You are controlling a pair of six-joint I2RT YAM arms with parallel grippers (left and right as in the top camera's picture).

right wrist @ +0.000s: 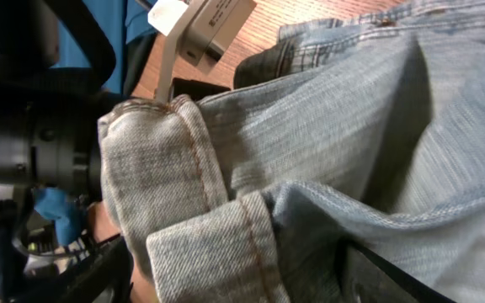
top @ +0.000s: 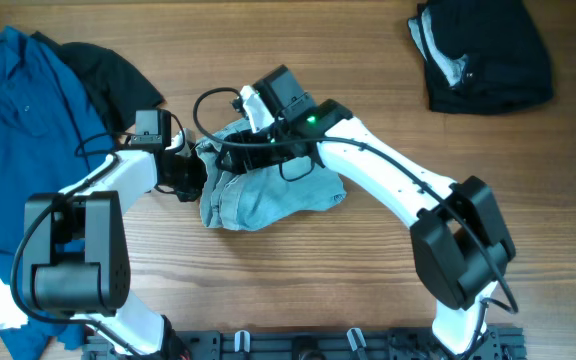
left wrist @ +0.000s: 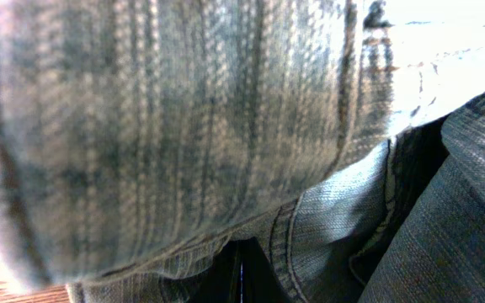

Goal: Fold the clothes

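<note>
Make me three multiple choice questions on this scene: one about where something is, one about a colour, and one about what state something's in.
1. Where does the royal-blue shirt lie in the overhead view?
A) far left
B) top right corner
C) bottom middle

2. What colour is the garment in the top right corner?
A) red
B) black
C) yellow

3. How do the denim shorts lie?
A) spread out flat
B) folded into a neat square
C) bunched and creased in a heap

Answers:
1 A, it fills the left edge of the overhead view.
2 B, it is dark cloth with only a little pale trim.
3 C, the overhead view shows a rumpled heap and the right wrist view shows hems curled over.
</note>
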